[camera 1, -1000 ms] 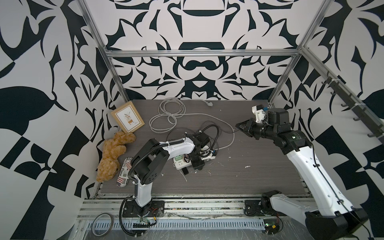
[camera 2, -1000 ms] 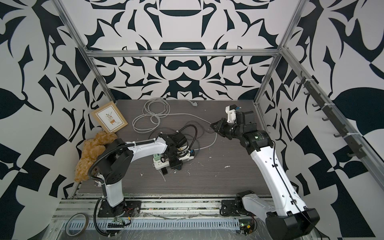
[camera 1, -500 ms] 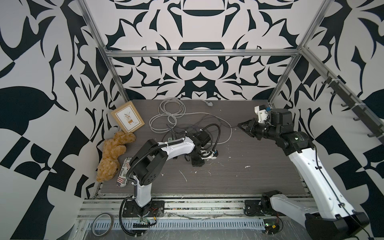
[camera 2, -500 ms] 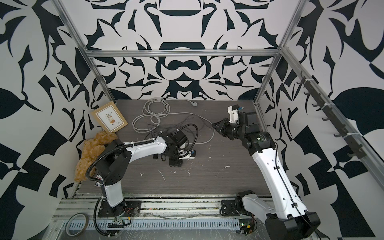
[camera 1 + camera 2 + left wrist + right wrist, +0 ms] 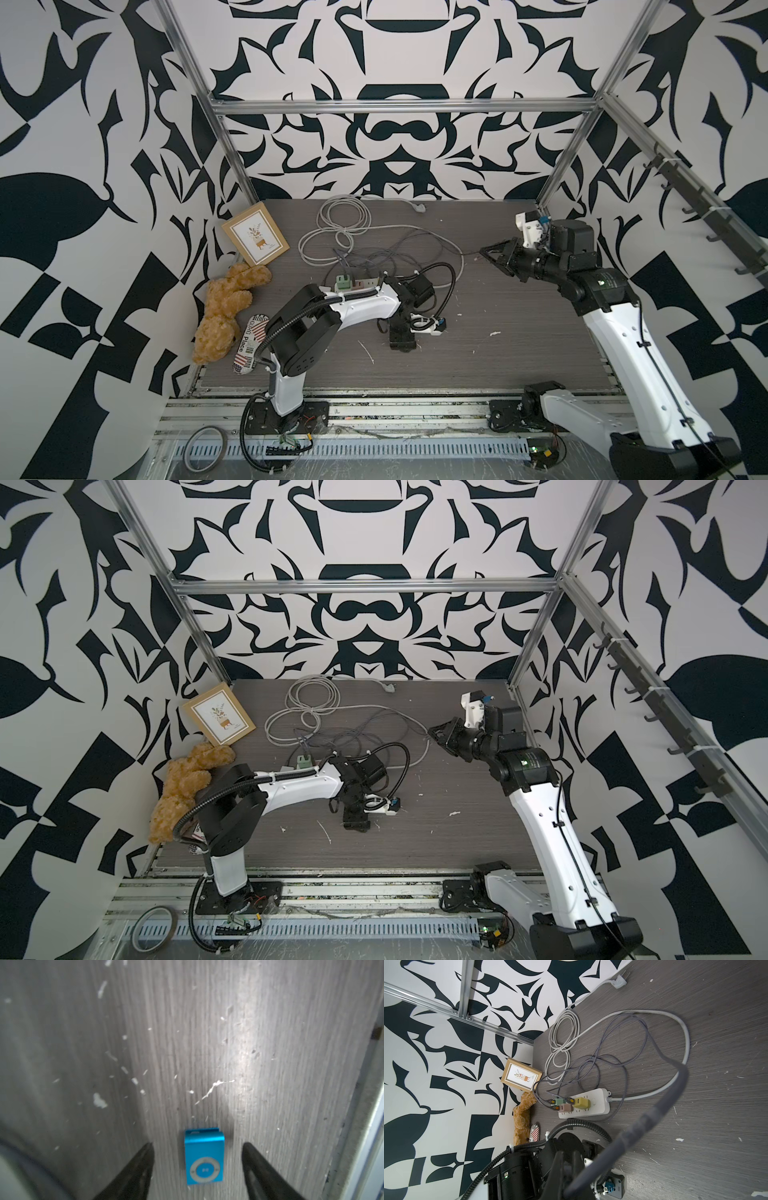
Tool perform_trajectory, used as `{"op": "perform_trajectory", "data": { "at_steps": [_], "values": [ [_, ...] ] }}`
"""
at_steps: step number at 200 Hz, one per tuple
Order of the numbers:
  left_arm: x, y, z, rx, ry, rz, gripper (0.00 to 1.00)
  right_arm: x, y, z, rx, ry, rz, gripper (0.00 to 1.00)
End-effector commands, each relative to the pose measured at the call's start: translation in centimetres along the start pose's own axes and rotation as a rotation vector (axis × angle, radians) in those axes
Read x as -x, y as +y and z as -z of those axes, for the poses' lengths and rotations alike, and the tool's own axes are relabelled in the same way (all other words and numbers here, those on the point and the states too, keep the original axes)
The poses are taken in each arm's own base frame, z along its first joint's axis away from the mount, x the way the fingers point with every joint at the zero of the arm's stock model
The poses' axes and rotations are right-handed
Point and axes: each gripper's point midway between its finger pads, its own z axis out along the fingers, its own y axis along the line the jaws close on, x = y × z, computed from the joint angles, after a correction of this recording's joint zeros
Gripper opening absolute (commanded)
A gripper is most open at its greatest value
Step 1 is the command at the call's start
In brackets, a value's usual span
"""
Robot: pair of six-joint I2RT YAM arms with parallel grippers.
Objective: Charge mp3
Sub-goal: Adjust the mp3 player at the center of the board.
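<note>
The mp3 (image 5: pixel 204 1160), a tiny bright-blue square with a pale control ring, lies flat on the grey table (image 5: pixel 270 1064). My left gripper (image 5: pixel 197 1145) is open, one black finger on each side of the mp3 and neither touching it. In both top views that gripper (image 5: pixel 401 338) (image 5: pixel 353 818) points down at the table's middle and hides the mp3. My right gripper (image 5: pixel 568 1157) is shut on a thin grey cable (image 5: pixel 654 1109). It hovers at the right rear (image 5: pixel 486 251). The white power strip (image 5: pixel 600 1105) holds green, pink and yellow charger cubes.
A coiled pale cable (image 5: pixel 340 224) and tangled grey leads lie at the back. A picture frame (image 5: pixel 255 239), a teddy bear (image 5: pixel 224 316) and a striped tag (image 5: pixel 249 345) sit along the left edge. The left arm partly hides the power strip (image 5: pixel 365 284).
My left gripper has opened and the mp3 now lies loose between its fingers. The power strip now sits further back, behind the left arm. The right gripper has shifted slightly right.
</note>
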Motion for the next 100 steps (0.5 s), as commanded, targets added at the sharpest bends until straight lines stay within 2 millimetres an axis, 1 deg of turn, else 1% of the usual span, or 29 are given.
{"op": "perform_trajectory", "data": {
  "at_steps": [1,14,20,30,34,37,45,47,48,51,53,63,67,68,72,78,82,91,100],
  "values": [
    [1.3,0.3,5.2,0.121,-0.082,0.106,0.79,0.2,1.0,0.9,0.034,-0.023,0.048,0.0],
    [1.1,0.5,7.5,0.179,-0.121,0.309,0.79,0.3,1.1,1.0,0.034,-0.026,0.05,0.0],
    [0.9,0.1,8.5,0.173,-0.145,0.426,0.79,0.3,1.1,1.1,0.035,-0.026,0.049,0.0],
    [0.3,-0.9,9.5,0.143,-0.175,0.631,0.75,0.3,1.0,1.0,0.034,-0.025,0.048,0.0],
    [0.1,-1.1,9.9,0.137,-0.188,0.719,0.73,0.2,1.0,1.0,0.035,-0.022,0.046,0.0],
    [-0.6,-1.5,10.1,0.133,-0.177,0.794,0.71,0.2,1.0,1.0,0.036,-0.021,0.046,0.0],
    [-1.7,-2.4,10.6,0.109,-0.18,0.99,0.65,0.3,0.9,0.9,0.037,-0.018,0.041,0.0],
    [-2.0,-2.7,10.7,0.103,-0.181,1.034,0.63,0.3,0.9,0.8,0.037,-0.017,0.041,0.0],
    [-2.0,-2.7,10.9,0.098,-0.193,1.087,0.62,0.3,0.9,0.8,0.037,-0.016,0.04,0.0],
    [-2.5,-3.0,10.8,0.095,-0.19,1.131,0.57,0.2,1.0,0.8,0.039,-0.013,0.039,0.0],
    [-2.6,-3.2,11.1,0.088,-0.205,1.209,0.54,0.3,1.0,0.7,0.039,-0.013,0.037,0.0],
    [-3.4,-4.5,11.2,0.02,-0.233,1.454,0.34,0.3,1.0,0.6,0.046,-0.009,0.029,0.0],
    [-3.6,-4.9,10.9,-0.014,-0.242,1.541,0.27,0.3,1.0,0.5,0.047,-0.009,0.025,0.0],
    [-3.5,-5.0,11.2,-0.024,-0.261,1.559,0.26,0.4,1.0,0.5,0.048,-0.01,0.025,0.0],
    [-3.5,-5.5,11.2,-0.065,-0.286,1.631,0.2,0.4,1.0,0.5,0.049,-0.013,0.023,0.0],
    [-3.4,-6.1,10.7,-0.122,-0.301,1.722,0.08,0.5,1.1,0.5,0.053,-0.018,0.02,0.0],
    [-3.6,-6.6,10.1,-0.154,-0.295,1.78,0.02,0.6,1.1,0.5,0.055,-0.022,0.018,0.0],
    [-3.8,-7.5,8.8,-0.201,-0.268,1.853,0.0,0.7,1.2,0.4,0.063,-0.025,0.015,0.0],
    [-4.4,-8.2,7.6,-0.181,-0.203,1.877,0.0,0.7,1.4,0.2,0.08,-0.02,0.011,0.0]
  ]
}}
